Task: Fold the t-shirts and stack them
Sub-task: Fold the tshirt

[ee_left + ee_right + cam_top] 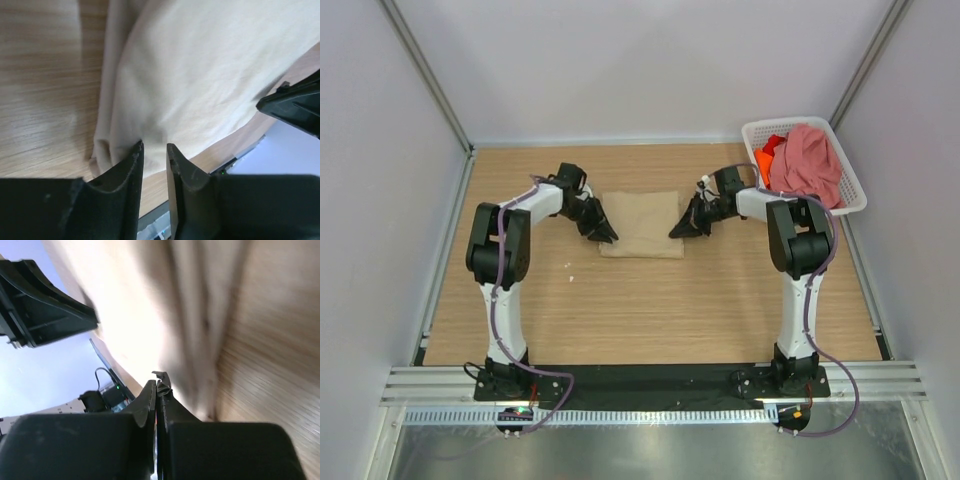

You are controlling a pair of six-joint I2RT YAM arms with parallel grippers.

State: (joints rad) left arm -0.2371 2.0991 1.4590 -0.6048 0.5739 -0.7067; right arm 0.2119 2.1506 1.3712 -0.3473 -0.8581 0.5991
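Observation:
A beige t-shirt [640,222] lies folded into a rectangle in the middle of the table. My left gripper [608,236] is at its left edge, low over the cloth. In the left wrist view the jaws [155,146] stand slightly apart, open, with the shirt's edge [200,75] just beyond the tips and nothing between them. At the shirt's right edge my right gripper [677,231] is shut, its tips [159,382] pressed together beside the blurred cloth [165,315]. A pink t-shirt [807,160] and an orange one [767,155] sit heaped in the basket.
The white lattice basket [790,123] stands at the back right corner of the wooden table. Grey walls close in the left, right and back sides. A small white speck [570,265] lies on the wood left of the beige shirt.

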